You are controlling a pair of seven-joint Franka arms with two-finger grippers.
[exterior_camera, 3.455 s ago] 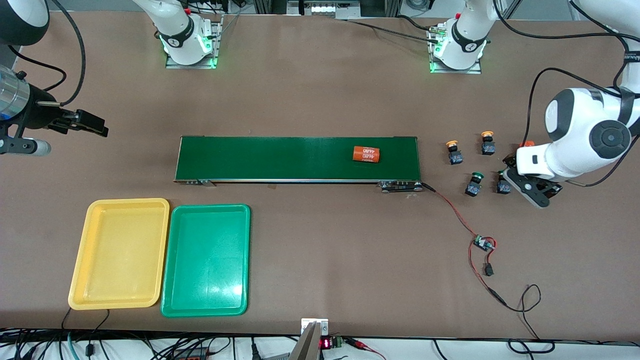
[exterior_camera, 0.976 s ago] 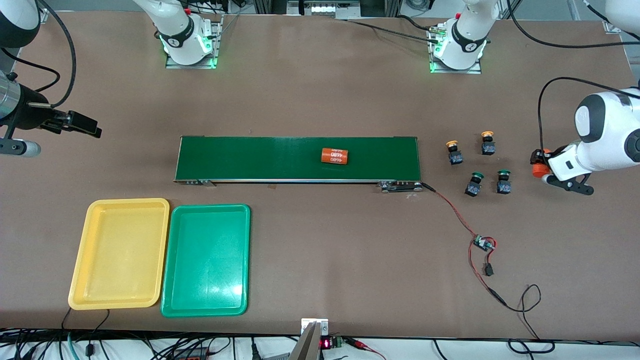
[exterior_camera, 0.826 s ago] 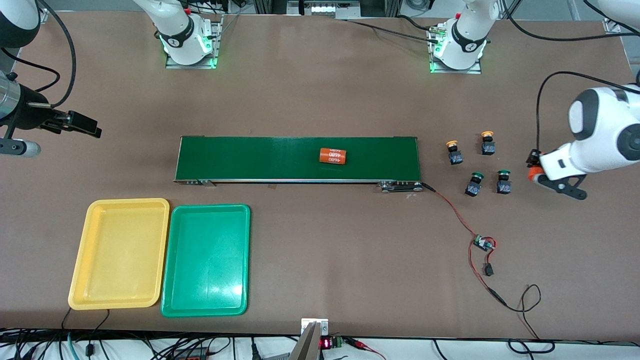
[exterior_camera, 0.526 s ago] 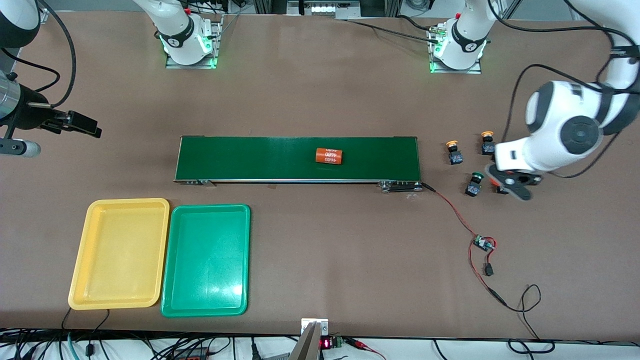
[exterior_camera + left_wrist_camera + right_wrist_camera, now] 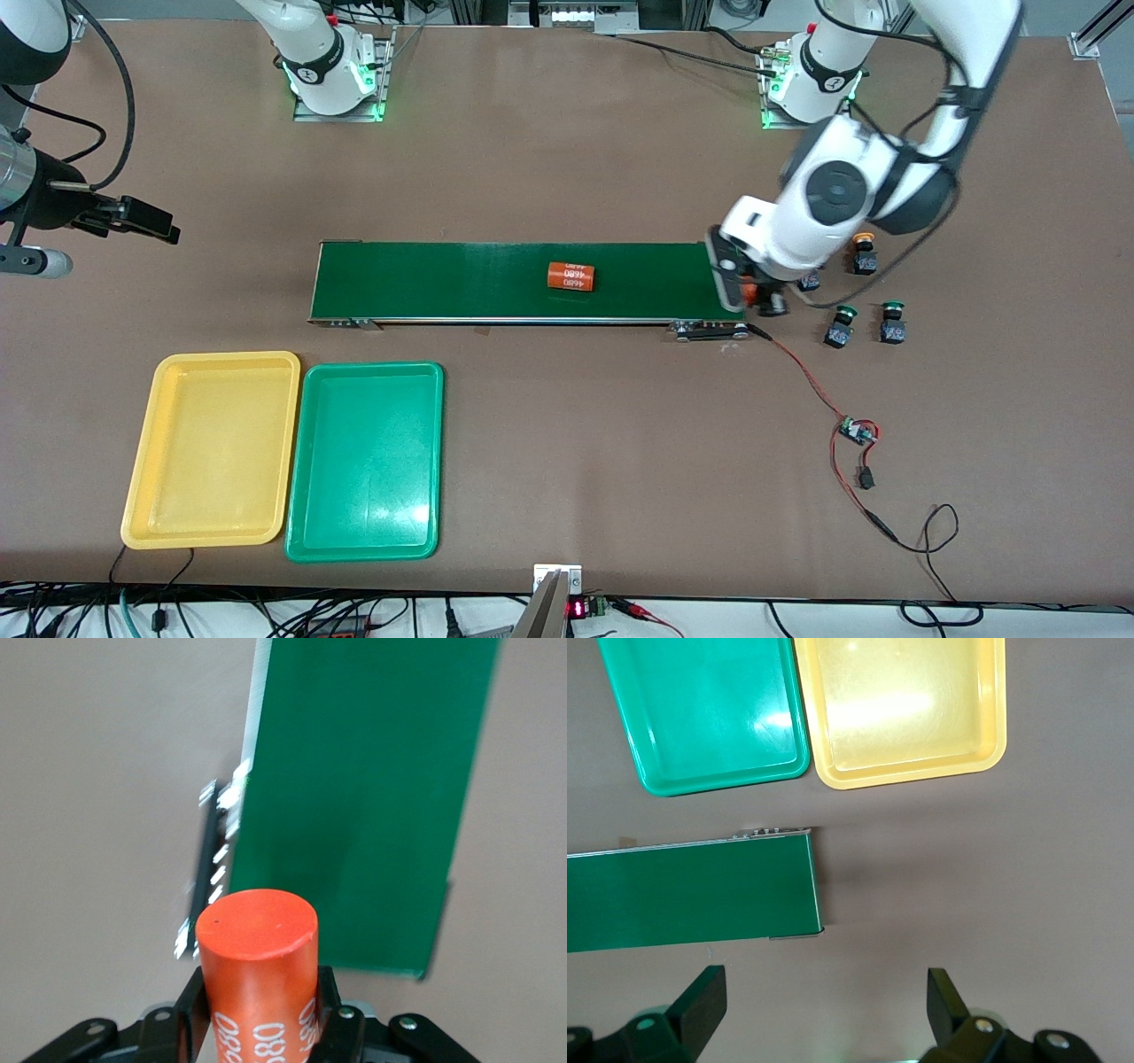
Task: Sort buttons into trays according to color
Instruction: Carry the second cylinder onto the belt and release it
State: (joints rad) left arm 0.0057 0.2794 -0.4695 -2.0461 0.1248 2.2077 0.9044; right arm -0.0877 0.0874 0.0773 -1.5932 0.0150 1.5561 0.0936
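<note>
Sorting progress, none of four placed:

- Yellow shallow plastic tray (image 5: 211,450) and green shallow plastic tray (image 5: 365,461): side by side, nearer the front camera than the long dark-green conveyor belt (image 5: 443,282), toward the right arm's end; both hold nothing
- Two yellow-capped push-button switches (image 5: 863,254) and two green-capped push-button switches (image 5: 839,324): all on the brown table (image 5: 567,159) just off the belt's end at the left arm's side; one yellow one is mostly hidden by the arm
- Left gripper (image 5: 259,1028): over that same belt end, pinching an orange printed cylinder (image 5: 258,970), not a button
- Second orange printed cylinder (image 5: 570,276): lying on the belt near its middle
- Right gripper (image 5: 824,1005): fingers spread, empty, waiting off the belt's other end

Remaining, by judgement: every button still to be carried to its matching tray
</note>
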